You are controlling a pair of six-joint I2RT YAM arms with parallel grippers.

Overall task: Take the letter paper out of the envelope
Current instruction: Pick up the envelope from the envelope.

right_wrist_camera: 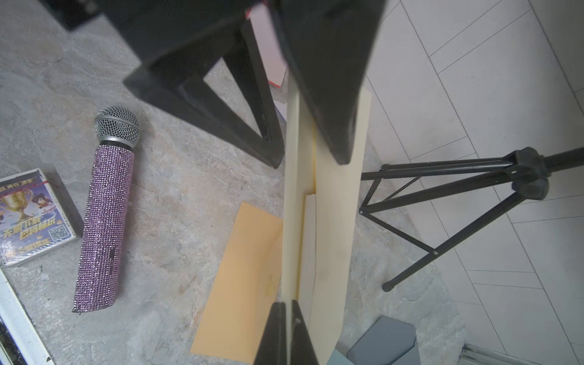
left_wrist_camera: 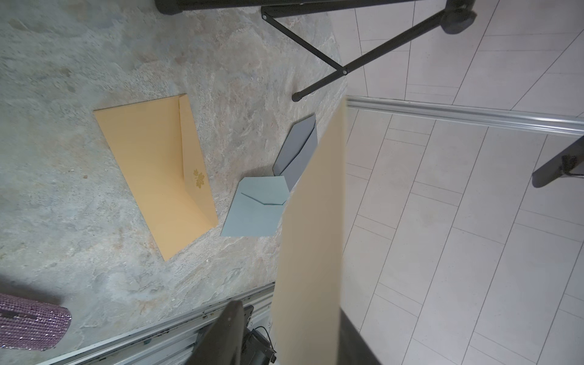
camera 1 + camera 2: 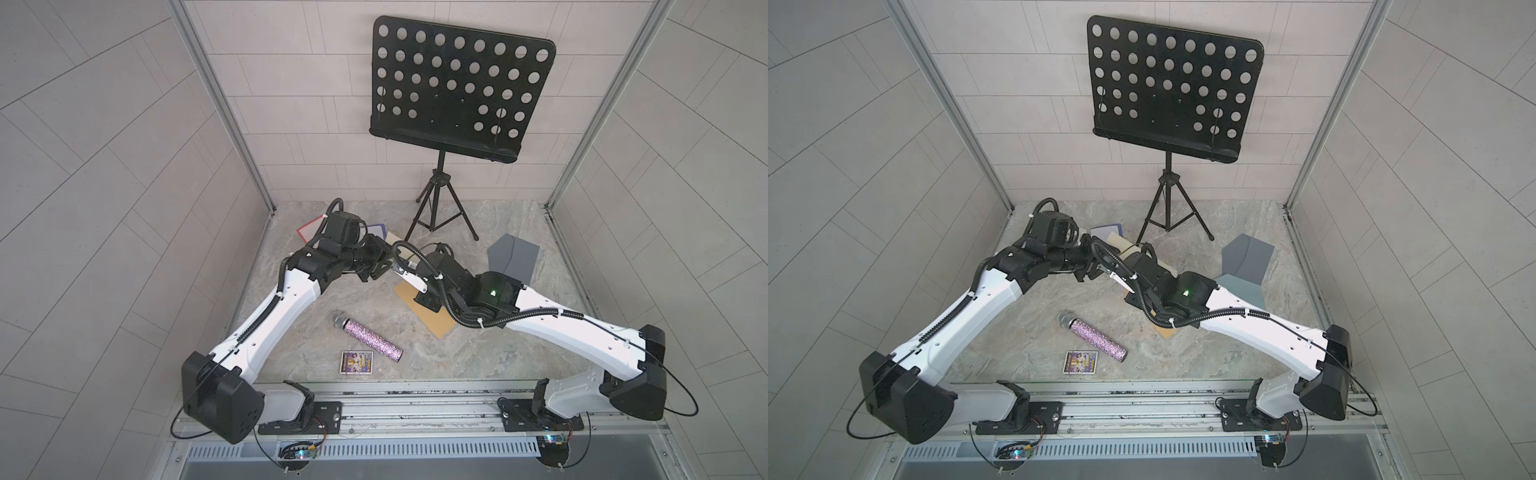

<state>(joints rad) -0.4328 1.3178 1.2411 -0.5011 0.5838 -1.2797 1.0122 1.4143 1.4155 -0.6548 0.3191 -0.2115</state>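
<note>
A cream envelope (image 1: 338, 221) is held up in the air, spread open along its length. My right gripper (image 1: 287, 305) is shut on its thin near edge. A paler sheet (image 1: 310, 240), probably the letter paper, shows inside the fold. My left gripper (image 2: 289, 308) straddles one cream wall (image 2: 311, 221) of the envelope. One of its fingers (image 2: 354, 344) lies against that wall, and a gap remains at the other finger (image 2: 227, 331). In both top views the two grippers meet above the table's middle (image 3: 390, 266) (image 3: 1100, 266). An orange envelope (image 2: 158, 177) lies flat below.
A glittery purple microphone (image 3: 368, 336) and a small card box (image 3: 356, 362) lie near the front. A black music stand (image 3: 453, 87) stands at the back on tripod legs (image 3: 440, 216). Grey and pale blue envelopes (image 3: 513, 257) lie at the right, and a red-edged one (image 3: 309, 230) at the back left.
</note>
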